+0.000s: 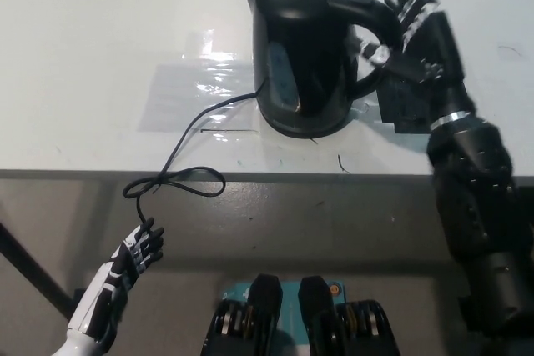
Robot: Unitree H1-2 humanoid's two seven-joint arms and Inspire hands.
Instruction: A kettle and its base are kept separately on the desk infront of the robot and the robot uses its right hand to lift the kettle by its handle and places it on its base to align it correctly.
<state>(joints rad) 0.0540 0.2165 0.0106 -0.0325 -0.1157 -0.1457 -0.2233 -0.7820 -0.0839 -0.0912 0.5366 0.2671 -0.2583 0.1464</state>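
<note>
Right hand [415, 18] black, fingers spread wide, raised just right of kettle handle [367, 7], holding nothing; contact with handle cannot be told; one black kettle [304, 47] upright on white desk [100, 31], base under it barely visible; one black cord [188, 152] runs from kettle foot over desk edge, looping; left hand [138, 253] white, low at lower left below desk, fingers loosely apart, empty; no readable writing.

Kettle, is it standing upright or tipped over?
Upright: the kettle stands on its bottom on the desk, spout and handle on top.
</note>
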